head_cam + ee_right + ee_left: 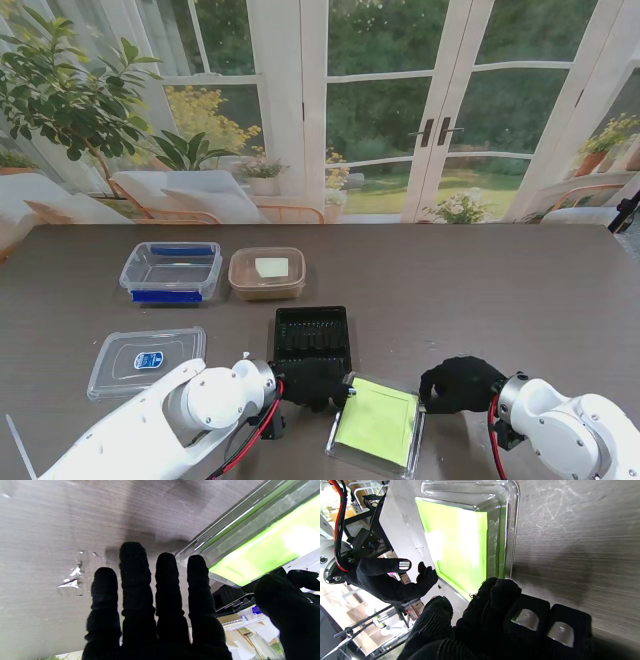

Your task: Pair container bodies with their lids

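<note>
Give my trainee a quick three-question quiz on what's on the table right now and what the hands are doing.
1. True or false: the blue-clipped tub already has its lid on.
2. Which item lies between the left hand and right hand? A) black tray B) green-bottomed tray C) tan box
3. Where is the flat clear lid with the blue sticker?

Key:
1. False; it sits open.
2. B; both hands are at its edges, grip unclear.
3. At the table's left, nearer to me than the tub.
</note>
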